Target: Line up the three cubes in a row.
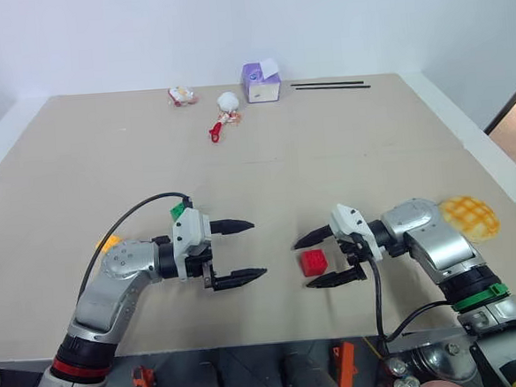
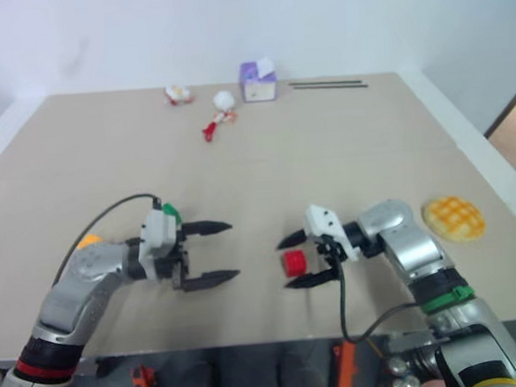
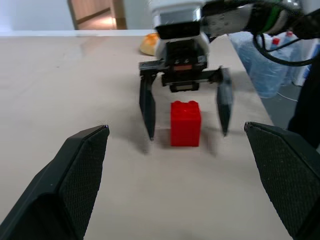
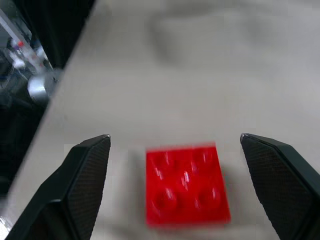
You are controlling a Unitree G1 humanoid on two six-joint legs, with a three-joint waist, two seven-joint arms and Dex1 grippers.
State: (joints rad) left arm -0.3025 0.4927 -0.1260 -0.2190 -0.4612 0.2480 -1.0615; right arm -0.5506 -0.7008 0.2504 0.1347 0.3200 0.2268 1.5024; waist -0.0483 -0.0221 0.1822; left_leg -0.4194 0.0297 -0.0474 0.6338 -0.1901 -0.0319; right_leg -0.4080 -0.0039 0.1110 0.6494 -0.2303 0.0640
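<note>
Beige table (image 1: 343,143) runs back to a white wall. At far left, an orange cube (image 1: 109,244) peeks out behind the left arm. Left gripper (image 1: 244,249) hovers with fingers spread wide, empty, pointing at the red cube (image 1: 314,262). That cube sits on the table (studs up) between the parted fingers of the right gripper (image 1: 311,261), apart from both. A checkered bun (image 1: 470,217) lies further right. A purple box (image 1: 261,82) stands at the far edge.
</note>
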